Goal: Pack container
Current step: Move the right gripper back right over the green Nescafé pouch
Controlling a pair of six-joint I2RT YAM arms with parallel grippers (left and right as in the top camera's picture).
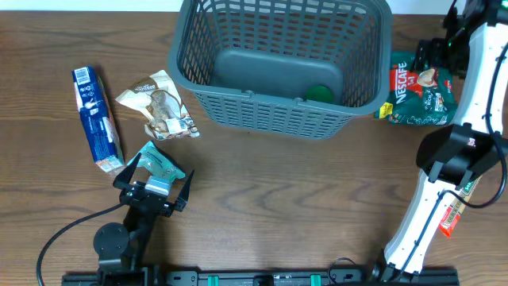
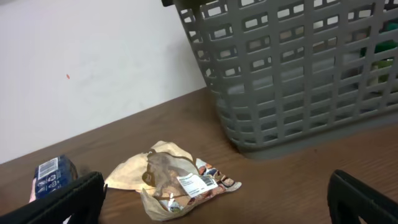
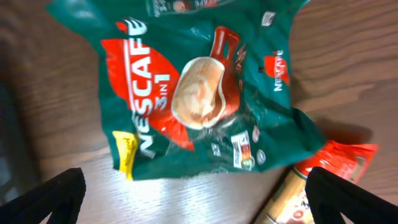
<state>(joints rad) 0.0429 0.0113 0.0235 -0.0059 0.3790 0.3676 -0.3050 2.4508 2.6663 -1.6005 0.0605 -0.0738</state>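
Starting at the near edge of the tabletop (image 1: 262, 206): left gripper (image 1: 156, 181) low on the left side, spread wide, nothing held. Just past its fingertips, a teal packet (image 1: 161, 164) flat on the wood; touching or not, impossible to tell from overhead. Over on the near right, a red-and-yellow packet (image 1: 450, 217) poking out from beside the right arm.

Up the left side next: blue carton (image 1: 97, 119) lying flat, long edge running near to far, its near end close to the teal packet. Right of it, a crumpled beige packet (image 1: 159, 106), label up, between carton and basket, clear of both. From the left wrist view, that beige packet straight ahead between the open fingers (image 2: 68, 202), grey lattice wall beyond on the right.

Far middle now: the container (image 1: 238, 103), big dark grey slotted basket, upright, mouth open to the ceiling, standing on the tabletop. Inside, one small green item (image 1: 321, 93) on the bottom, at the near right corner.

Far right: green Nescafe bag (image 1: 417, 97) lying flat, printed side up, just beside the container's right wall. Above it the right gripper (image 3: 198, 199), wide open too, empty, the bag filling the wrist view beyond its two dark fingers (image 3: 43, 198).
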